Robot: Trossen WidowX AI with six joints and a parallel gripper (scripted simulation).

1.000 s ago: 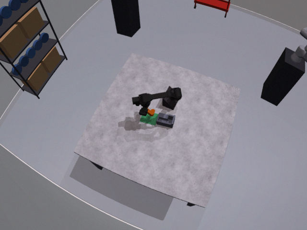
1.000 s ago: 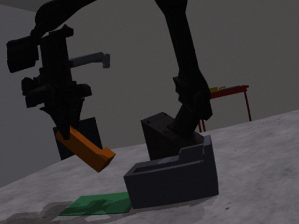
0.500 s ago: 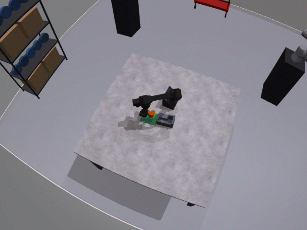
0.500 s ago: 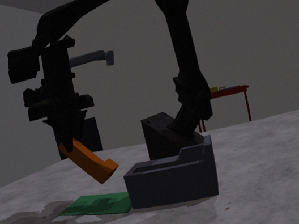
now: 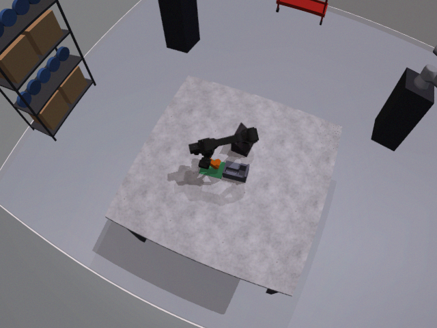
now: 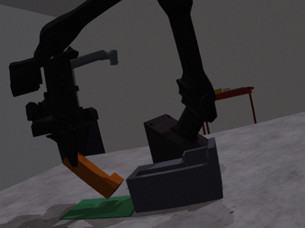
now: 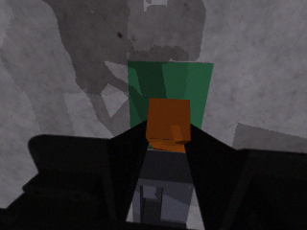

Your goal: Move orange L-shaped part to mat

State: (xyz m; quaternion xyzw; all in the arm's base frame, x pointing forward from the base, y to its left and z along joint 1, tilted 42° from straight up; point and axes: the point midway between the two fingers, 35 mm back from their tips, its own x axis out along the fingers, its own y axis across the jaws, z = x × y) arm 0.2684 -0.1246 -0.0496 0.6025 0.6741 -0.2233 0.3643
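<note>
The bench (image 6: 276, 164) has a mottled grey, stone-like top, marked with dark shadow patches of the arm near its front edge. On it lies the flat green mat (image 6: 98, 208), its right edge just beside the grey tray (image 6: 175, 185), whose pocket shows as a recess in the top face. Above the mat hangs the orange L-shaped part (image 6: 92, 175), tilted steeply, its upper end pinched in the jaws of the gripper (image 6: 72, 159) and its hooked L end lowest, close over the mat near the tray; whether that low corner touches the mat cannot be told. From the wrist view the part (image 7: 168, 125) sits between the two dark fingers with the mat (image 7: 199, 91) beneath. Behind the tray stands the black arm base (image 6: 162, 136), the arm arching high over to the gripper. Farther off, the room has a pale grey floor (image 5: 317, 70), black pillars (image 5: 178, 22), a red cart (image 5: 302, 6) and a shelf rack (image 5: 38, 67) holding brown boxes and blue discs.
</note>
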